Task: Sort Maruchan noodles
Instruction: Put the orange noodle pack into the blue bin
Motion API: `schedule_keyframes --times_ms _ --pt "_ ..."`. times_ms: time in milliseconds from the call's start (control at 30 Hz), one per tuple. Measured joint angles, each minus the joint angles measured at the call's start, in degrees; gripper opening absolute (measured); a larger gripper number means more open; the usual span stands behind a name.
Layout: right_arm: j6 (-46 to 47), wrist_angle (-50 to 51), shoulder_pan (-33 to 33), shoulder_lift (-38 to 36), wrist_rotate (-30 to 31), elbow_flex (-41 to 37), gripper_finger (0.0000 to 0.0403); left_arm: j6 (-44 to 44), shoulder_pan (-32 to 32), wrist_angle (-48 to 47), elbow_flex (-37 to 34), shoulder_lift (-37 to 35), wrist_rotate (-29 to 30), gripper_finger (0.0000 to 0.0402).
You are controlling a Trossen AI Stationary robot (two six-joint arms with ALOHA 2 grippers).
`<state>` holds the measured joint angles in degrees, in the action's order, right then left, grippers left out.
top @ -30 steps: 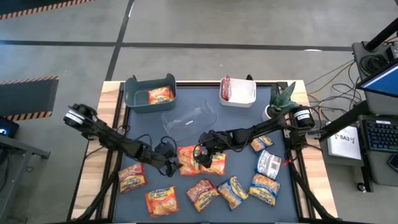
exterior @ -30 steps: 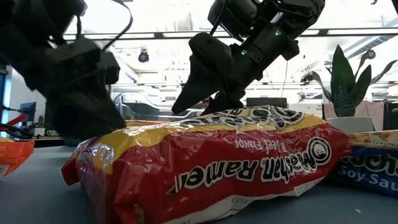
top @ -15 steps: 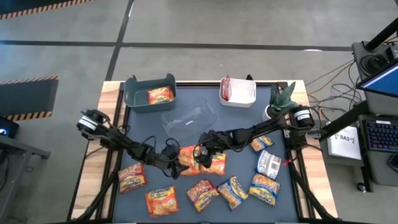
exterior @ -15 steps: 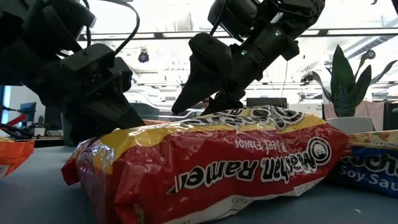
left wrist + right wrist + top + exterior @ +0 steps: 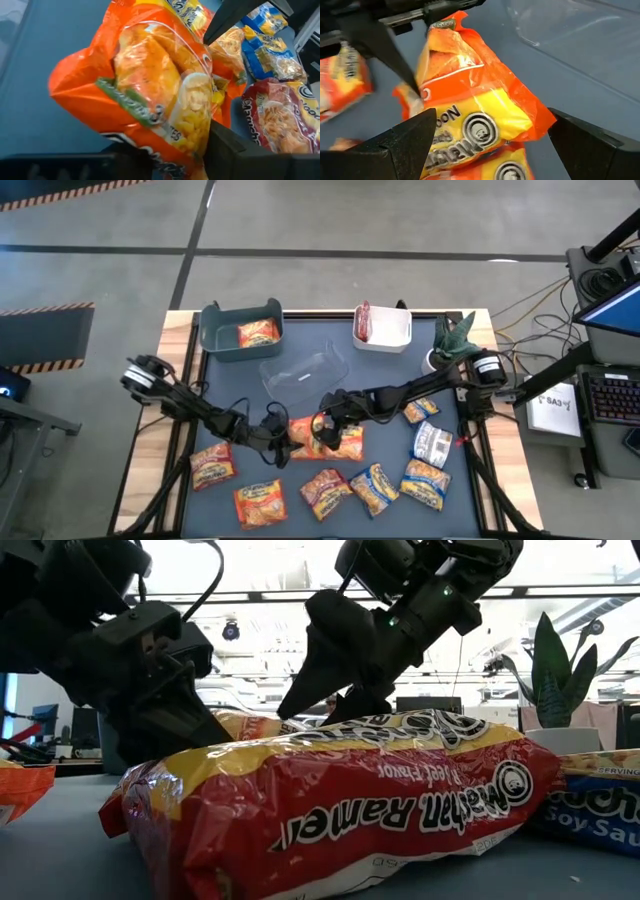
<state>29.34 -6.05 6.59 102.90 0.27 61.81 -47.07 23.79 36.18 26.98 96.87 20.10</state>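
An orange-yellow Maruchan noodle packet (image 5: 305, 434) lies mid-table, partly on another orange packet (image 5: 345, 444). My left gripper (image 5: 286, 443) is shut on its left end. In the left wrist view the packet (image 5: 160, 85) fills the frame above my left gripper (image 5: 170, 157). My right gripper (image 5: 330, 427) hovers open just right of it. Its two fingers stand wide on either side of the packet (image 5: 470, 105); whether they touch it I cannot tell. A dark red packet (image 5: 340, 800) fills the low view's front. My left gripper pinches the orange packet's crimped end (image 5: 445, 24), the one toward the table's left, between its two fingers. The fingers come slanting from the table's left, pointing along the packet. That end is raised, so the packet is tilted; its other end rests on the packet beneath.
At the back stand a teal bin (image 5: 240, 330) holding one orange packet, a white bin (image 5: 382, 327) holding a red one, a clear bin (image 5: 305, 368) and a plant (image 5: 452, 340). Several more packets lie along the near edge (image 5: 325, 492) and at the right (image 5: 425, 483).
My left gripper has moved toward the table's right onto the orange packet and shut on its left end. That end has tipped up, now showing behind the red packet in the low view, while the packet's right end has stayed put.
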Motion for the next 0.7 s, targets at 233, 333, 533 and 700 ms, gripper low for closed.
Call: schedule_keyframes --times_ms 233,333,533,700 --pt "-2.3 4.1 0.0 -5.4 -2.0 0.0 0.0359 5.1 0.0 -1.0 -0.1 -4.4 -3.6 0.0099" --pt "-4.3 7.6 0.0 -9.0 -2.0 0.0 0.0359 7.8 0.0 -1.3 -0.1 -7.9 -6.1 0.0099" --pt "-10.0 12.4 0.0 -16.6 -2.0 0.0 0.0359 14.6 -0.4 -2.8 0.0 -18.8 -7.5 0.0099" --pt "-14.9 13.7 -0.3 -21.4 -1.7 -0.1 0.0359 17.5 -4.1 -16.0 3.9 -30.7 -7.2 0.0099"
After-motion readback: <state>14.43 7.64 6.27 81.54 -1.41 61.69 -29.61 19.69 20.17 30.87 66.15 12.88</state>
